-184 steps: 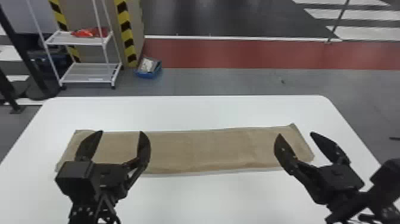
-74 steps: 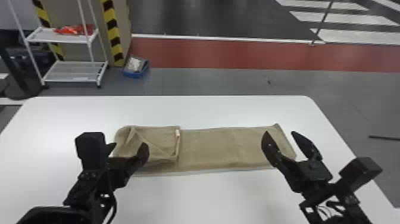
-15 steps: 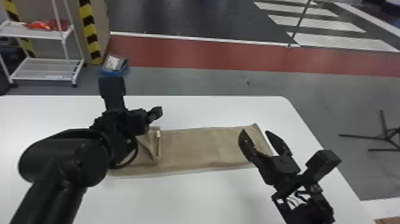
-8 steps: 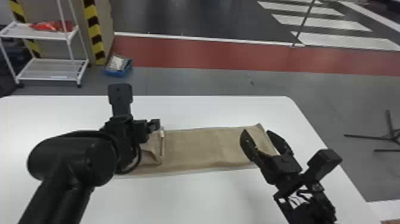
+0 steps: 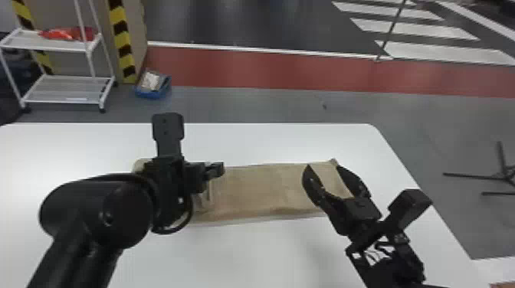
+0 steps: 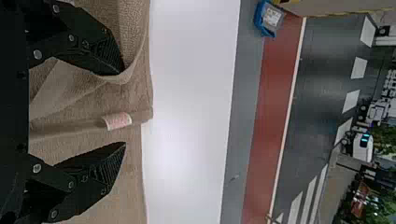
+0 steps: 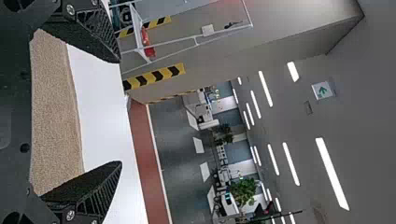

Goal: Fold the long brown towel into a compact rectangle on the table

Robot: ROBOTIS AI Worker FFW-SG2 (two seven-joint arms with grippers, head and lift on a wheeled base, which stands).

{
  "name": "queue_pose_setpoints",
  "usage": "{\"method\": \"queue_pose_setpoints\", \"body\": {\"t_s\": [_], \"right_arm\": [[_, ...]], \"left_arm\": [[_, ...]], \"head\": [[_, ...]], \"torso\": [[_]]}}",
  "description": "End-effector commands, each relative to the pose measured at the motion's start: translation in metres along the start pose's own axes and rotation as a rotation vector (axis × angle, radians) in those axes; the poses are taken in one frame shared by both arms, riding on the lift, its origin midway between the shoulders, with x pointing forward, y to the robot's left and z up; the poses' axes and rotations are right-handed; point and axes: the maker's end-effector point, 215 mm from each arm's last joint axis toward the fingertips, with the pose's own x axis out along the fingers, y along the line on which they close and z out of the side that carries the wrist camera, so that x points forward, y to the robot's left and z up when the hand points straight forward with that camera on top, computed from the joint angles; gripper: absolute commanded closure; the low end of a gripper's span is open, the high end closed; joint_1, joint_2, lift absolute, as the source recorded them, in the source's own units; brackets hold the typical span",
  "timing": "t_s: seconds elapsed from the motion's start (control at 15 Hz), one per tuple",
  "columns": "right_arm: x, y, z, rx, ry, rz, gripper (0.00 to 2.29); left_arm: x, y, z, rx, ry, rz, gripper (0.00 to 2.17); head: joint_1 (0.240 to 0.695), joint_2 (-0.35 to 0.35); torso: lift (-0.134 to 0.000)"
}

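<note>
The brown towel (image 5: 260, 191) lies across the white table, its left end folded over onto the rest. My left gripper (image 5: 214, 170) is over that folded part. Seen from the left wrist, the left gripper (image 6: 123, 108) has its fingers partly open, with the towel (image 6: 93, 98) and a small label (image 6: 117, 120) at the folded edge between them; one fingertip touches a raised fold. Above the towel's right end, my right gripper (image 5: 323, 172) stands open. In the right wrist view the right gripper (image 7: 120, 112) has nothing between its fingers, with the towel (image 7: 56, 112) beyond.
The white table (image 5: 268, 141) surrounds the towel, with its right edge sloping past the right arm. Behind it on the floor stand a white shelf rack (image 5: 65, 88) and a blue box (image 5: 153, 86). Black stand legs (image 5: 502, 176) are at the far right.
The towel's left end has been folded over toward the right since the earliest frame. My left arm has since moved forward over the fold. The head view has turned to the right overall.
</note>
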Motion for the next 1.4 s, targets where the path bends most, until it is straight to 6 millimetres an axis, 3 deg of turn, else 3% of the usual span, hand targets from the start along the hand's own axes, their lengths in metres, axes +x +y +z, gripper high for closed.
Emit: {"method": "queue_pose_setpoints", "body": {"t_s": [0.0,0.2,0.47,0.6,0.73,1.07,1.2,1.33], "right_arm": [[-0.001,0.0,-0.001,0.0,0.002,0.0,0.11],[0.0,0.001,-0.001,0.001,0.002,0.001,0.11],[0.0,0.001,0.0,0.0,0.001,0.002,0.11],[0.0,0.001,-0.001,0.002,0.002,0.001,0.11],[0.001,0.003,-0.002,0.005,0.002,0.003,0.11],[-0.001,0.002,-0.003,0.007,0.002,0.0,0.11],[-0.001,0.004,-0.004,0.007,0.003,0.003,0.11],[-0.001,0.003,-0.004,0.007,0.003,0.003,0.11]], "left_arm": [[-0.001,-0.02,0.009,-0.077,-0.021,-0.081,0.46],[0.008,-0.011,0.016,-0.121,-0.044,-0.06,0.46],[0.018,0.03,0.021,-0.096,-0.084,0.096,0.46],[0.017,0.041,0.018,-0.033,-0.079,0.164,0.46],[0.013,0.016,0.016,-0.061,-0.057,0.083,0.46],[-0.001,-0.05,-0.001,-0.203,0.064,-0.175,0.46],[0.0,-0.049,-0.003,-0.212,0.069,-0.175,0.46],[0.005,-0.032,0.009,-0.247,0.028,-0.127,0.46]], "head": [[0.695,-0.19],[0.695,-0.208],[0.695,-0.187],[0.695,-0.168],[0.695,-0.152],[0.695,-0.198],[0.695,-0.232],[0.695,-0.236]], "torso": [[-0.12],[-0.12],[-0.12],[-0.12],[-0.12],[-0.12],[-0.12],[-0.12]]}}
